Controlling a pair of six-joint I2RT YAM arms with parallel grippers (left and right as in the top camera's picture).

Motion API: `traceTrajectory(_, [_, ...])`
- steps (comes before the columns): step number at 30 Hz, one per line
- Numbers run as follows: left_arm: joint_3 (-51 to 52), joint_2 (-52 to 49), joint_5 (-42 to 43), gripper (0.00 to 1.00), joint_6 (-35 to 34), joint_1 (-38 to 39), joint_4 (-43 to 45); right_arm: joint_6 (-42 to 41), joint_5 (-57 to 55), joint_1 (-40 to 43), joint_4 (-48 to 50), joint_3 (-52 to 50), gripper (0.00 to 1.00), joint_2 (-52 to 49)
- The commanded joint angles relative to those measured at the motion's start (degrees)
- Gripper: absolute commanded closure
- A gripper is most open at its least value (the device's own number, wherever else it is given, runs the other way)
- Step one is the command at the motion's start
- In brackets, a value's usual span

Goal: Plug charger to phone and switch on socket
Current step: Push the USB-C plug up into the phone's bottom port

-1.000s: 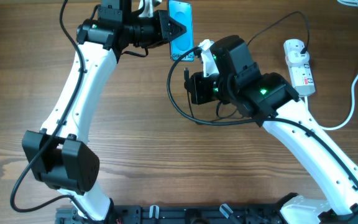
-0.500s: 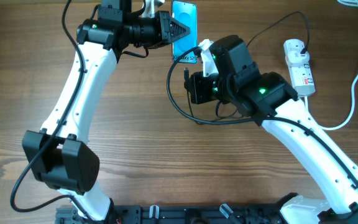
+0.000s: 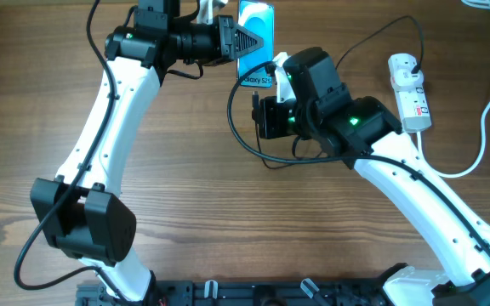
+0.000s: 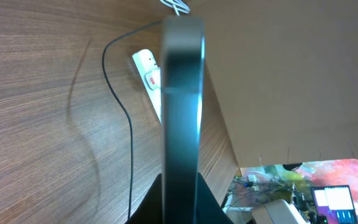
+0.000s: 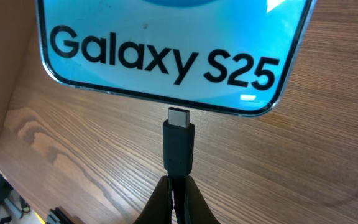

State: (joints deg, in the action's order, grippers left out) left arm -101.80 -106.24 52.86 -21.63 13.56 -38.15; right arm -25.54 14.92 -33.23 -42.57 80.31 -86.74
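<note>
My left gripper (image 3: pixel 242 42) is shut on the phone (image 3: pixel 255 42), held above the table with its cyan screen up; in the left wrist view the phone (image 4: pixel 180 93) shows edge-on between the fingers (image 4: pixel 180 202). My right gripper (image 3: pixel 259 109) is shut on the charger (image 5: pixel 179 146), and the fingers (image 5: pixel 178 193) pinch its black connector. The metal tip sits just below the phone's bottom edge (image 5: pixel 166 56), almost touching it, by the text "Galaxy S25". The thin black cable (image 3: pixel 241 140) loops below the right arm. The white socket (image 3: pixel 410 92) lies at the far right.
A thicker white cable (image 3: pixel 487 102) curves along the right edge of the wooden table (image 3: pixel 228 221). The black cable runs up to the socket's top end (image 3: pixel 415 51). The arm bases stand at the front edge.
The left gripper has carried the phone slightly to the right, toward the right gripper. The right gripper with the connector has barely moved.
</note>
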Motion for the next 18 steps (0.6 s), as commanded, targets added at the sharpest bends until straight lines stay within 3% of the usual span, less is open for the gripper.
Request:
traceTrajectory(1, [-0.42, -0.02, 2.34, 0.96, 1.95, 0.15, 0.61, -0.59, 0.39, -0.13, 0.76, 1.64, 0.96, -0.44])
traceTrajectory(18, [-0.42, -0.02, -0.31, 0.96, 3.67, 0.04, 0.61, -0.31, 3.04, 0.09, 1.97, 1.99, 0.96, -0.42])
